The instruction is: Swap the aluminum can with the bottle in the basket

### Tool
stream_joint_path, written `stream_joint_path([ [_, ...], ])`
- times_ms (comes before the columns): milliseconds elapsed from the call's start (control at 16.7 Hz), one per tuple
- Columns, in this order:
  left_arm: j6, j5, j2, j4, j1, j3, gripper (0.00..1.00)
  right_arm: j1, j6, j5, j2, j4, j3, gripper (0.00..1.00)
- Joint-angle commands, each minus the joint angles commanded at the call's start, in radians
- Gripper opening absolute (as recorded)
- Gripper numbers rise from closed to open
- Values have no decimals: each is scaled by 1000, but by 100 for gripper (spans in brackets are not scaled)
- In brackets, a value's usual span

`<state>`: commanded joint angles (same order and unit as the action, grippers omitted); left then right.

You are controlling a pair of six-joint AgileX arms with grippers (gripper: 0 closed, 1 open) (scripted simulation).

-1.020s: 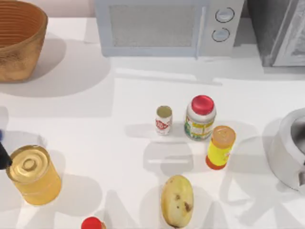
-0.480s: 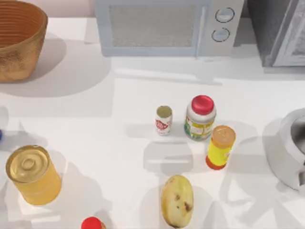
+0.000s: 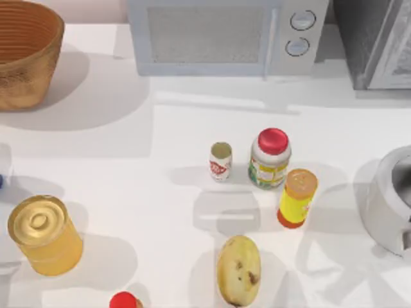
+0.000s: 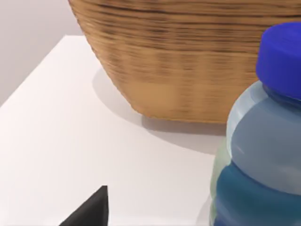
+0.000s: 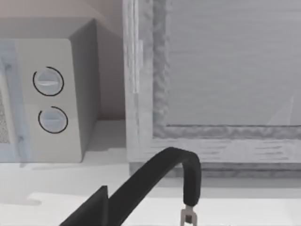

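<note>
Ribbed woven wicker basket (image 3: 26, 54); glossy bottle (image 4: 263, 150)

Bottle (image 4: 263, 155) and basket (image 4: 188, 61) cut off by the left wrist view's edges

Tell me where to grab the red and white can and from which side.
Grip the can around its slim body, probably from straight above or from the top view's left. It stands upright, and the red-capped bottle crowds its right side.
</note>
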<state>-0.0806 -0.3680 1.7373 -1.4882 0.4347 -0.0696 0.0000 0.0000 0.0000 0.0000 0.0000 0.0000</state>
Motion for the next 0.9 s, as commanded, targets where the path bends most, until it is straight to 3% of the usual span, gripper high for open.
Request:
stream_joint_path([
  [360,-23,-99,274,-238,7,-5,100,0,0,0,0,0,0,100],
  [900,-21,-98,293,-226,4,-36,100,0,0,0,0,0,0,100],
])
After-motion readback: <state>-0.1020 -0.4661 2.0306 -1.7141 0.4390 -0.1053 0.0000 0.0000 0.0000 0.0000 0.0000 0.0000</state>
